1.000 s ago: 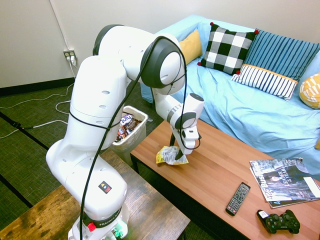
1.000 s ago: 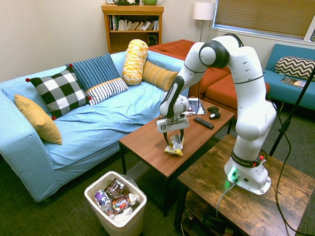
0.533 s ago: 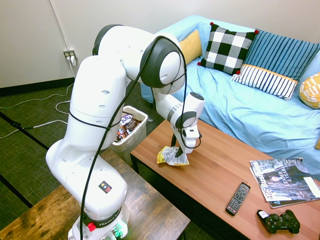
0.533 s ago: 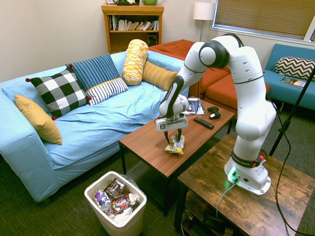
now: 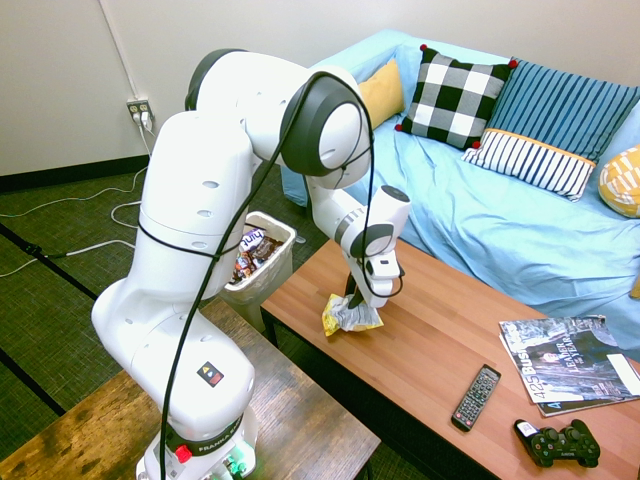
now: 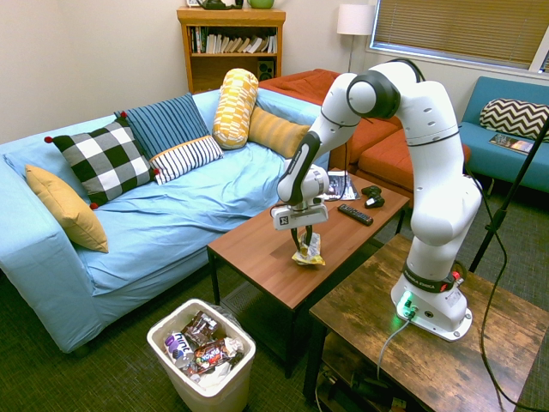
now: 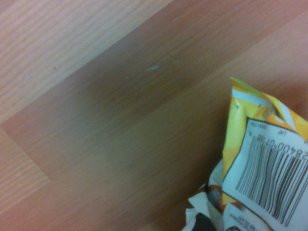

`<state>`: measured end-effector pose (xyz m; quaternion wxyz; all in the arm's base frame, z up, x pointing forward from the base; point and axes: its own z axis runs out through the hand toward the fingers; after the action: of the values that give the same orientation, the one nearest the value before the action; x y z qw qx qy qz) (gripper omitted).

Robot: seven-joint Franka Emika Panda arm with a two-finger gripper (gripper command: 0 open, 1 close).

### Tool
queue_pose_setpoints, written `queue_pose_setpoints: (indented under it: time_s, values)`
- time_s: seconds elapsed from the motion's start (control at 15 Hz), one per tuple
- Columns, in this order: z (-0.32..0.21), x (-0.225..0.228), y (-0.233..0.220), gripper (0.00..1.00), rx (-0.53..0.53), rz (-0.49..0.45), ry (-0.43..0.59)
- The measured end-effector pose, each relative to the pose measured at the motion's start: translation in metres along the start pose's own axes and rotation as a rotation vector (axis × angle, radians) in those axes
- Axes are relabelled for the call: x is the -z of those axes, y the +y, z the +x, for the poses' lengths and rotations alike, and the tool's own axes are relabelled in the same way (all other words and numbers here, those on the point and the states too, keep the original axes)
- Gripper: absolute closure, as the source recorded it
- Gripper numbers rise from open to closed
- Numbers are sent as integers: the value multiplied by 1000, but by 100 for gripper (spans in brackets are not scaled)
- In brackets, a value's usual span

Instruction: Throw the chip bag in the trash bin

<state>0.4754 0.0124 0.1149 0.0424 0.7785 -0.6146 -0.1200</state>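
The two dark fingers of the white arm's hand have drawn noticeably closer together since a second ago, and the small crinkled foil chip bag, yellow at the edges and silver in the middle, has bunched up and shifted slightly along the wood-topped desk. The fingers now come down onto the packet with only a narrow space between them; they look to be pinching its foil, though I cannot tell whether the grip is firm. The wrist view shows a yellow corner and a printed barcode panel standing up from the crumpled part.

The bag is still low at the desk, near the end closer to the white plastic wastebasket. That bin stands on the floor, well apart from the bag, with dark candy wrappers inside.

For the task, this looks like the grasp being made, with the carry yet to start. The next move would be to finish closing, then lift straight up; slick, loose foil could slide out if only a fold is caught.
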Motion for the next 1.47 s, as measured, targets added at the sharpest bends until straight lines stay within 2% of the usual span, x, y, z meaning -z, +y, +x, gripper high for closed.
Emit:
queue_pose_setpoints:
  time_s: [0.33, 0.6, 0.8, 1.07, 1.27, 1.47]
  values:
    - [-11, 32, 12, 100, 40, 88, 30]
    - [-66, 98, 31, 100, 195, 197, 131]
    - [-151, 133, 37, 100, 337, 253, 249]
    - [-277, 157, 33, 100, 493, 291, 341]
    - [-360, 143, 19, 100, 616, 286, 352]
    - [-437, 104, 6, 100, 739, 266, 349]
